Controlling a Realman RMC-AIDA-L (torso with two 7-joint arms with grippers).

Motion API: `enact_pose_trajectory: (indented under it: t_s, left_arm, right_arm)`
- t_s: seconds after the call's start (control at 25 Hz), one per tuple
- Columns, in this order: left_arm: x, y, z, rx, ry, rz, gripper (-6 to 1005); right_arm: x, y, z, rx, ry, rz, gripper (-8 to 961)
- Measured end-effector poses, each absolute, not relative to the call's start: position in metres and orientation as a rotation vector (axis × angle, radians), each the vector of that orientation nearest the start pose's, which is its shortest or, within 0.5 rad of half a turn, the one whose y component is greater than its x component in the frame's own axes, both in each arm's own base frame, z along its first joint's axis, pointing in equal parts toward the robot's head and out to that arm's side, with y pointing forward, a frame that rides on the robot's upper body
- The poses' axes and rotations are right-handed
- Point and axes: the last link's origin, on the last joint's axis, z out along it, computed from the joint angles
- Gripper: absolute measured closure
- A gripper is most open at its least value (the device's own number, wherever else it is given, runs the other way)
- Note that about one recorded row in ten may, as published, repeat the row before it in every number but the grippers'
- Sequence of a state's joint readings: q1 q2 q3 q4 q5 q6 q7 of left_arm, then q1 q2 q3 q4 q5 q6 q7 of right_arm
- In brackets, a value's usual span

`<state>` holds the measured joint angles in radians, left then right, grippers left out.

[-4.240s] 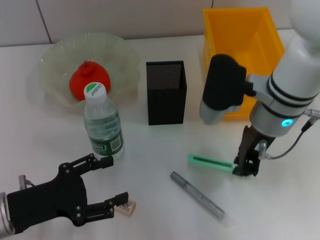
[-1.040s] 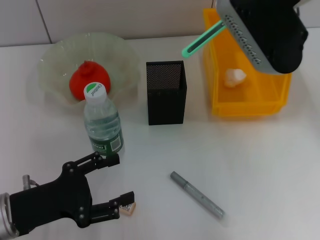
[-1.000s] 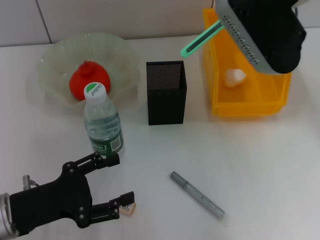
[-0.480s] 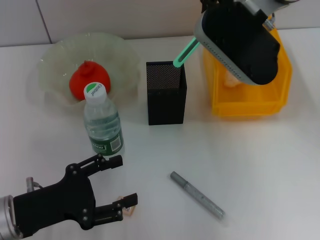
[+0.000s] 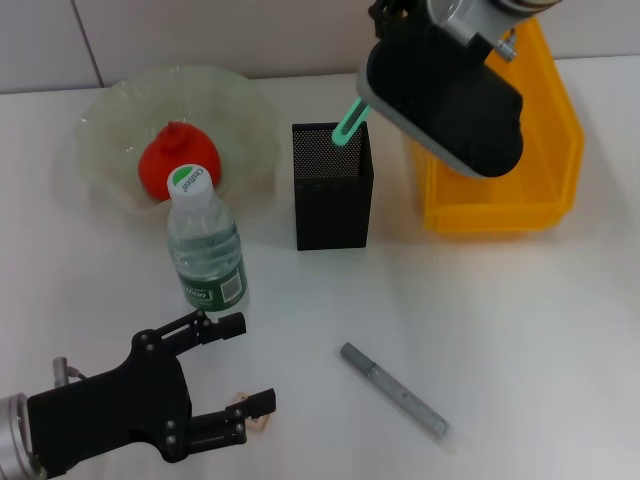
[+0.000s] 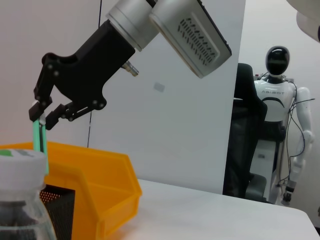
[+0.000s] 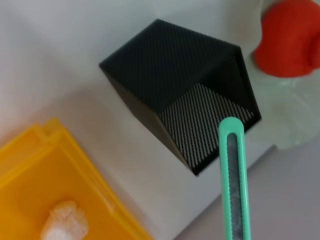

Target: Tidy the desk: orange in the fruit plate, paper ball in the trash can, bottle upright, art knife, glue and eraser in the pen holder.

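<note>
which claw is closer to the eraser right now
Left. The left claw hovers above the eraser at the near edge; the right claw holds the art knife over the pen holder.

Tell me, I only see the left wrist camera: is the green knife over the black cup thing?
Observer: Yes. In the right wrist view, the art knife held by the right gripper has its tip over the open top of the pen holder.
Operator: Is anything inside the yellow box?
Observer: A paper ball lies in the trash can.
Operator: What's left on the table?
Observer: A grey stick lies flat in front of the pen holder, and a small eraser sits below the open left gripper.
</note>
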<state>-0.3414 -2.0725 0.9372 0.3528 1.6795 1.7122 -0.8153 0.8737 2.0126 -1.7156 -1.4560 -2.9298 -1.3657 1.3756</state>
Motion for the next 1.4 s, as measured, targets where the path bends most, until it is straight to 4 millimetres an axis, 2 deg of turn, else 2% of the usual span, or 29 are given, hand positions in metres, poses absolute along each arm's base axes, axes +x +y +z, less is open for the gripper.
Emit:
enact_pose_trajectory:
  t_s: [0.56,0.84,1.4]
  left_arm:
    - [-0.284,0.233,-0.044,-2.722,-0.294,-1.042,218]
    - [-0.283,0.233,-0.044,-2.723,-0.29,-1.044,219]
    - [-0.283,0.234,-0.044,-2.723,-0.289,-1.042,221]
  right_arm:
    - [0.06,0.42,-0.026,-2.104,-1.567,-1.29,733]
    - [0.06,0.427,-0.033,-2.084,-1.592,-1.318,730]
    - [0.055,0.423,-0.046,-2.061,-1.656,-1.335,725]
